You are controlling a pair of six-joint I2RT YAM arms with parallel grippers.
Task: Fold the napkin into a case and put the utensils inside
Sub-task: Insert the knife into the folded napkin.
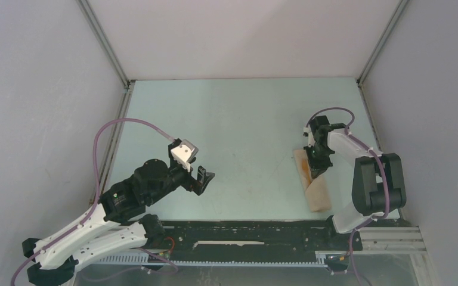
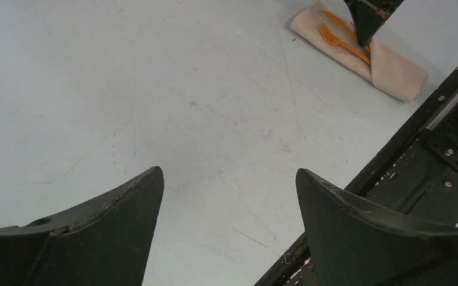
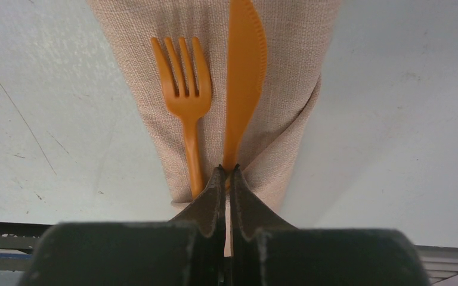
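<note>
While left fingers (image 2: 107, 229) gape, right fingers (image 3: 210, 199) clench shut above knife (image 3: 244, 71) and case (image 3: 286, 101).

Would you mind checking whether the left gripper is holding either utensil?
No, the left gripper hangs open over the table, while fork and knife lie on the case.

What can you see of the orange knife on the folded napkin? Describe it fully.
The knife is flat, orange and looks like plastic, with a finely serrated edge along its broad blade. It lies on the beige woven napkin case, parallel to the orange fork beside it, not touching it. Its narrowing handle runs toward the pocket, where the shut right hand meets it; whether it is pinched cannot be told.
</note>
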